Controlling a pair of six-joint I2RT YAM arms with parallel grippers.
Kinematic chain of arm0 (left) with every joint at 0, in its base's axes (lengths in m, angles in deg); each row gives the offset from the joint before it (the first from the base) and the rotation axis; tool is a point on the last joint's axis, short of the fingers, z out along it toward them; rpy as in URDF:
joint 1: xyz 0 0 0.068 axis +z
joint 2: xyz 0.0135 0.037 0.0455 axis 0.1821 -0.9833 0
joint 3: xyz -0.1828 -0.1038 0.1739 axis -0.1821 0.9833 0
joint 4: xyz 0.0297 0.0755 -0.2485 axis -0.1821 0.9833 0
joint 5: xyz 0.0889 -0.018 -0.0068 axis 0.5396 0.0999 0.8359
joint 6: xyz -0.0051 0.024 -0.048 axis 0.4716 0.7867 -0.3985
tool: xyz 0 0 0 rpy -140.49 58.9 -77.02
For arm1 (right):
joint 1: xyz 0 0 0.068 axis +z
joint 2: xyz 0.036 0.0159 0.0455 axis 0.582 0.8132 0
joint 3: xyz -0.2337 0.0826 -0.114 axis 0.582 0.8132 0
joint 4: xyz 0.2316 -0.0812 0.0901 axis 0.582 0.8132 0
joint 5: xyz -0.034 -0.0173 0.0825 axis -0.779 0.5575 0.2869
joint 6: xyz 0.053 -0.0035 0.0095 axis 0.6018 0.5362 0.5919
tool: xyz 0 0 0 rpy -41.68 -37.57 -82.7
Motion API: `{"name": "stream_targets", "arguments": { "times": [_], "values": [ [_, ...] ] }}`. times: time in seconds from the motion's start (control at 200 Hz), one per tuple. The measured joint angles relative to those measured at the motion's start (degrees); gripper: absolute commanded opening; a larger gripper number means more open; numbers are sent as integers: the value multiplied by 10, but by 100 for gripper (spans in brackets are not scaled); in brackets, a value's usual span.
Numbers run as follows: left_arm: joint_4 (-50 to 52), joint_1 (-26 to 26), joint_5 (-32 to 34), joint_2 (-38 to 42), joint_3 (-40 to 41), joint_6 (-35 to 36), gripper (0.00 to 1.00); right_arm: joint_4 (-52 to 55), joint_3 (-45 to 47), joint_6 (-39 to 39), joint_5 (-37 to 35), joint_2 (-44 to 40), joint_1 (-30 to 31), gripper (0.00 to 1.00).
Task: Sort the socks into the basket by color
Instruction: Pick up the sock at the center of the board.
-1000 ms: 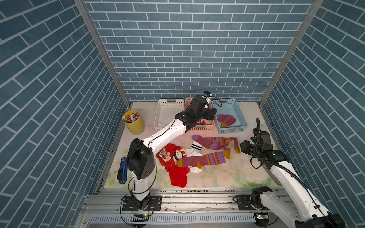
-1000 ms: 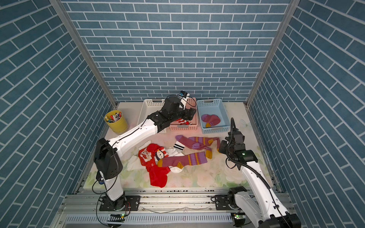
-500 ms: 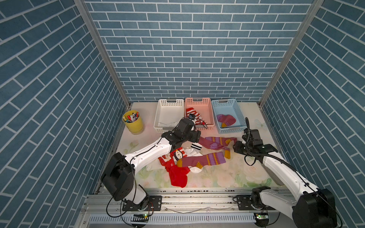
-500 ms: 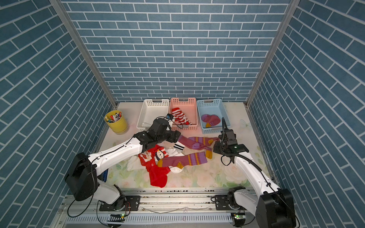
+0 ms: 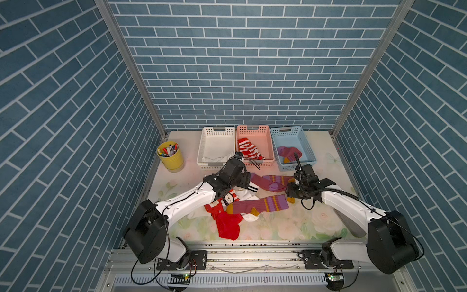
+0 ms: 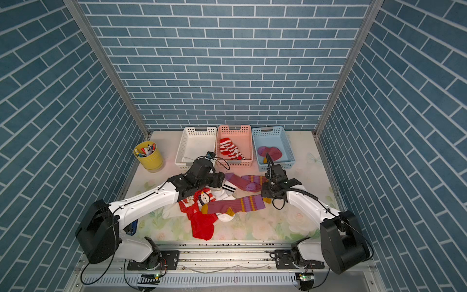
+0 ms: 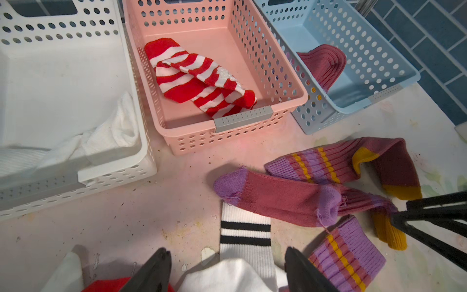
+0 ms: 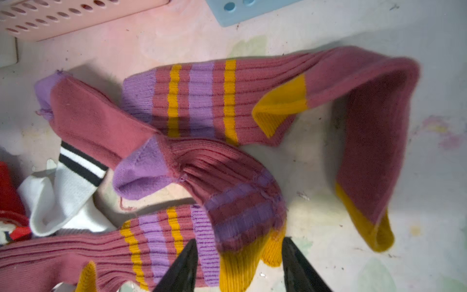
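**A:** Where do the loose socks lie?

**B:** The white ribbed sock with two black bands lies flat on the table, its banded cuff just ahead of the left gripper. That gripper's jaws stand wide apart with nothing in them. The right gripper has its jaws parted too. They straddle the striped end of a mauve knit sock with lilac toe and heel, and I see no pinch on it.

**A:** How will they handle?

**B:** Light, limp and not fragile, I judge. A pinch anywhere should hold, but the loose length will dangle and may drag its neighbours. The mauve sock lies across a second mauve sock with mustard stripes, which is beyond the right gripper.

**A:** Best hold?

**B:** Probably the thick ribbed cuff, taking both layers. For the white sock, take the bands, clear of the red sock with a snowman picture just behind the left gripper. Then lift high, since the blue perforated plastic basket stands well ahead of both grippers.
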Motion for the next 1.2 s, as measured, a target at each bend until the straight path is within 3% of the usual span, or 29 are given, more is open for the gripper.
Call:
{"name": "stream_targets", "arguments": {
  "times": [0.43, 0.805, 1.02, 1.2],
  "values": [
    [3, 0, 10, 18, 12, -1, 77, -6, -20, 0, -15, 54, 2, 47],
    [5, 0, 12, 21, 14, -3, 76, -6, -20, -3, -15, 57, 6, 15],
    [5, 0, 14, 25, 14, -3, 76, 2, -21, -14, -12, 10, 8, 0],
    [5, 0, 17, 33, 16, -3, 76, 14, -28, -30, 3, -53, 8, 0]
  ]
}}
